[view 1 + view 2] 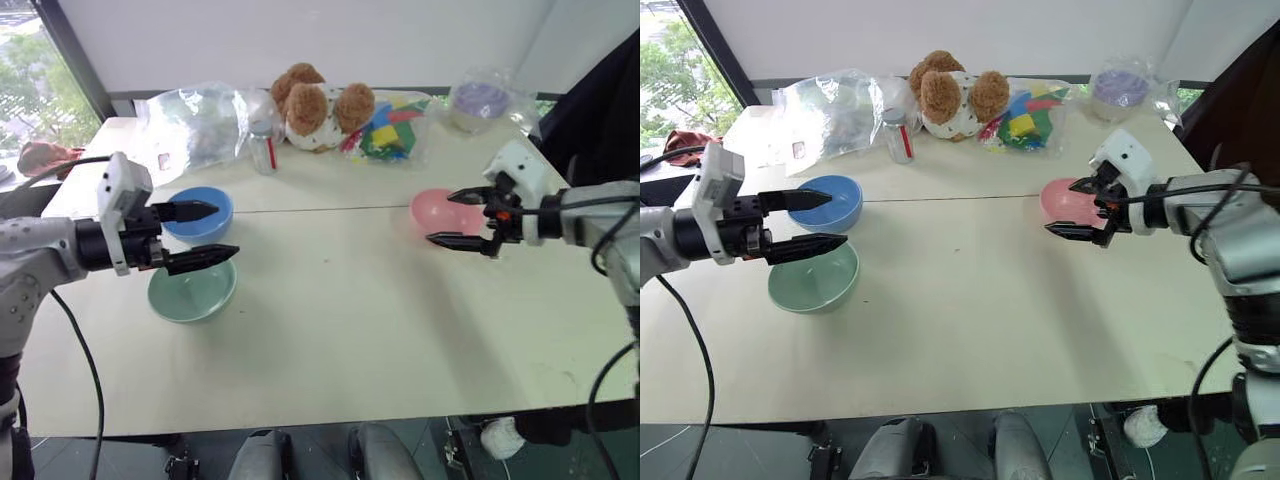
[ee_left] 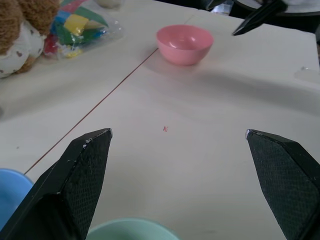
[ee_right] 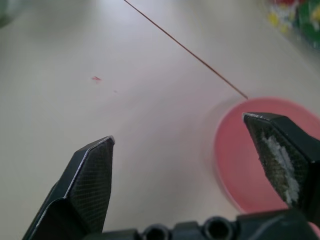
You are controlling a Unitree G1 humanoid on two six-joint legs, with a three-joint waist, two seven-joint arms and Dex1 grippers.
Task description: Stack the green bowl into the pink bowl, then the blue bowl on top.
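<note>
Right wrist view: pink bowl (image 3: 260, 155) apparently beneath open right end effector (image 3: 182, 145).

On the pale table (image 1: 970, 320), the left gripper (image 1: 835, 221) hovers with jaws spread over the green bowl (image 1: 812, 281) beside the blue bowl (image 1: 830, 203), while the right gripper (image 1: 1076, 210), likewise spread, hangs at the pink bowl (image 1: 1068, 201).

Pale worktop (image 1: 340, 330) standing before a white wall (image 1: 300, 40), daylight coming through a window (image 1: 30, 80) showing what looks like greenery
</note>
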